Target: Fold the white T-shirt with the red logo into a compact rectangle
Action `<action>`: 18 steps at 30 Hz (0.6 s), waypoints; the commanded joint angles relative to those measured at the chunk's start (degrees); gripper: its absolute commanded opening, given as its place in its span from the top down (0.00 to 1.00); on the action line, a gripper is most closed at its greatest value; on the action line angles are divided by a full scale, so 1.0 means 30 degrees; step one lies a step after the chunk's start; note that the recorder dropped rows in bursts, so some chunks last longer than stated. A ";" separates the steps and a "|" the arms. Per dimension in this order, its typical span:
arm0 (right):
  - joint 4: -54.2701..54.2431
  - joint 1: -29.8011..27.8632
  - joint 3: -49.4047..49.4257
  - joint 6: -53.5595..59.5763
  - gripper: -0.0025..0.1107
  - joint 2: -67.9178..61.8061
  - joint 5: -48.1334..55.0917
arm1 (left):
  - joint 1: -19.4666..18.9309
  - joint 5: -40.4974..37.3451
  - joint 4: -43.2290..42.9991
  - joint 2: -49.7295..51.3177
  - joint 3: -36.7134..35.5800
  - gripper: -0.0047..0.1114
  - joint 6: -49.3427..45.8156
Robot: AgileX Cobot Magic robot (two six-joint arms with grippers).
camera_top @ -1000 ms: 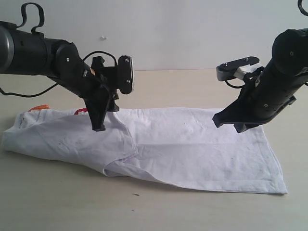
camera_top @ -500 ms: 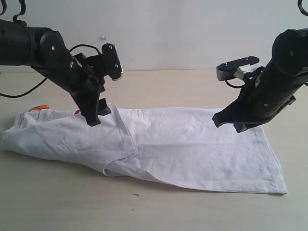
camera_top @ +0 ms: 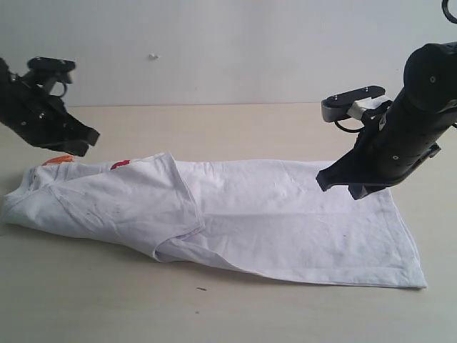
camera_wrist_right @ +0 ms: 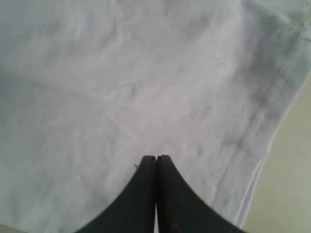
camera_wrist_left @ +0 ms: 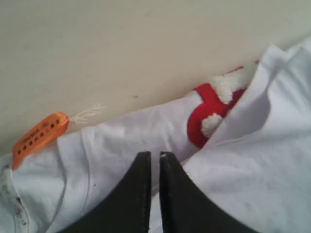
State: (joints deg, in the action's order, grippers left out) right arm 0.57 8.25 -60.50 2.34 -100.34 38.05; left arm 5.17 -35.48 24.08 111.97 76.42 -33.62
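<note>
The white T-shirt (camera_top: 271, 214) lies flat on the table, its left part folded over itself. Only a bit of the red logo (camera_top: 120, 164) peeks out from under the folded flap, clearer in the left wrist view as the red logo (camera_wrist_left: 206, 114) with fuzzy white letters. My left gripper (camera_top: 80, 139) hovers at the far left above the collar end, shut and empty, its tips (camera_wrist_left: 155, 154) a thin slit apart over white cloth. My right gripper (camera_top: 341, 184) hangs shut well above the shirt's right part, near the hem (camera_wrist_right: 156, 157), holding nothing.
An orange neck tag (camera_wrist_left: 39, 136) sticks out past the shirt's far left edge onto the beige table (camera_top: 235, 128). A small dark speck (camera_top: 202, 289) lies on the table in front of the shirt. A pale wall rises behind the table.
My left gripper let go of the folded flap, closed, and drew back to the far left. The flap stays folded. The right arm has not moved.
</note>
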 commanded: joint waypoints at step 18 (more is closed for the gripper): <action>-0.0190 -0.0079 0.0074 0.0203 0.98 -0.0036 0.0032 | -0.7479 -0.5702 0.3856 0.1210 0.0124 0.38 -0.1428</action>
State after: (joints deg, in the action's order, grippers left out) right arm 0.00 8.25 -60.50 2.34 -100.34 38.17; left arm -14.98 -50.86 33.16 115.18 76.42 -37.89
